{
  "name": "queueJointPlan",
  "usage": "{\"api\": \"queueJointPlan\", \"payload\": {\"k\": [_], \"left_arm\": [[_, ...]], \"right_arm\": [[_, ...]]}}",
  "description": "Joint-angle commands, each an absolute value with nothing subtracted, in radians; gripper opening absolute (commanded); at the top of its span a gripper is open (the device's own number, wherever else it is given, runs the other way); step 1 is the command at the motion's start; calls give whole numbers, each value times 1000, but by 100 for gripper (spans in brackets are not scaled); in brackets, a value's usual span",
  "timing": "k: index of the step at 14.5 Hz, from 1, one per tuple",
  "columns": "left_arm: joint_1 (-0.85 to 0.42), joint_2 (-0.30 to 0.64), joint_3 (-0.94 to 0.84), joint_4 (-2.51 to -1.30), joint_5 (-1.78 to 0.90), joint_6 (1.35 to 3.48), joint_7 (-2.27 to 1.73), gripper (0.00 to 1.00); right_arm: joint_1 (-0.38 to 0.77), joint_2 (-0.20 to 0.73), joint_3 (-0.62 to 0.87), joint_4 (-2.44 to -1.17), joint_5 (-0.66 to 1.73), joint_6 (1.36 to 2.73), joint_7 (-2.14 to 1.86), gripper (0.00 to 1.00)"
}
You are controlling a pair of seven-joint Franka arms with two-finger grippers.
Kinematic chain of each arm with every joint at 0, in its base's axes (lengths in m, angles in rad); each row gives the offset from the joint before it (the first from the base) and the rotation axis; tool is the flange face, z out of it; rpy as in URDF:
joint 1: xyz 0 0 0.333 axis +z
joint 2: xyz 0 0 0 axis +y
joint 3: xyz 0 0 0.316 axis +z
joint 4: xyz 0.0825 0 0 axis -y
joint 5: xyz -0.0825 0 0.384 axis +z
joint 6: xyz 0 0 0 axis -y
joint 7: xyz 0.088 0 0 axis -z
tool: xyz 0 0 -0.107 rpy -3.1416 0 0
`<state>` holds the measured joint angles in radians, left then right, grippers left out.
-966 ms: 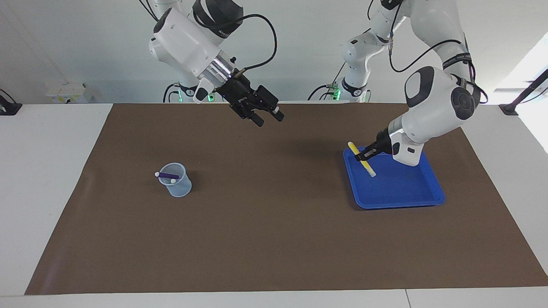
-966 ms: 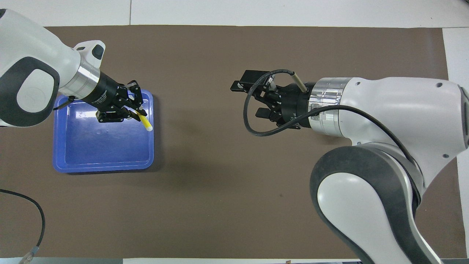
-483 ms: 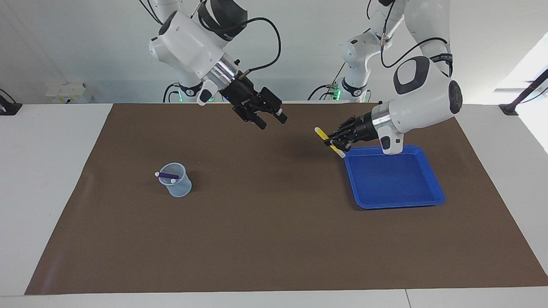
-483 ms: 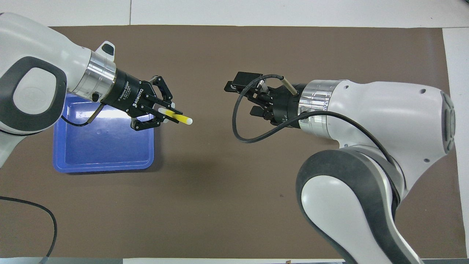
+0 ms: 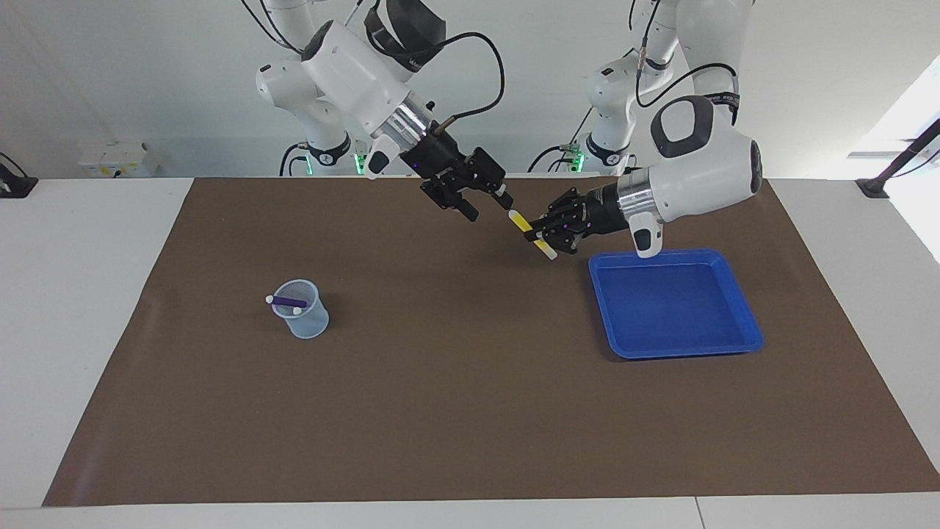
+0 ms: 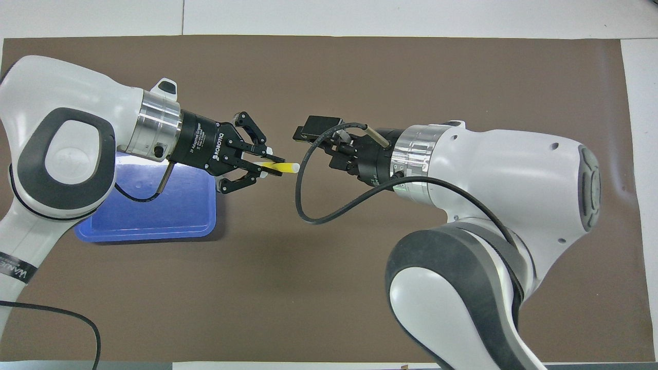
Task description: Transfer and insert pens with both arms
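Observation:
My left gripper is shut on a yellow pen, holding it in the air over the brown mat beside the blue tray. The pen's free whitish end points at my right gripper, which hangs open just short of it, not touching. A purple pen with whitish ends lies tilted in a clear cup toward the right arm's end of the table. The right arm hides the cup in the overhead view.
A brown mat covers most of the white table. Nothing lies in the tray. A thin black rod on a black foot stands at the table corner on the left arm's side.
The left gripper lifted the yellow pen out of the tray and carried it toward the table's middle. The right gripper came across to meet it, and its fingers have begun to narrow.

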<state>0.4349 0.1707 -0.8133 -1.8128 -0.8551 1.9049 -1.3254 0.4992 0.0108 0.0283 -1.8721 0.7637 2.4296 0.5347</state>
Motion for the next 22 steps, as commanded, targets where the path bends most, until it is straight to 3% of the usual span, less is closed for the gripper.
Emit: {"api": "queueJointPlan", "payload": {"k": [1,7,22], "left_arm": [[445,9,-804,-1939,-968,1968,-1339,0],[443,-23,-805,-1962,-994,2014,-1381,0],[434,-58,-805,-1986,-1022,2056,-1396,0]], "right_arm": [[512,6,26,-1904,769,2439,421,84],[515,2,26,-1921,729,2421,376,65],[540,0,28,-1914,707,2395,393,52]]}}
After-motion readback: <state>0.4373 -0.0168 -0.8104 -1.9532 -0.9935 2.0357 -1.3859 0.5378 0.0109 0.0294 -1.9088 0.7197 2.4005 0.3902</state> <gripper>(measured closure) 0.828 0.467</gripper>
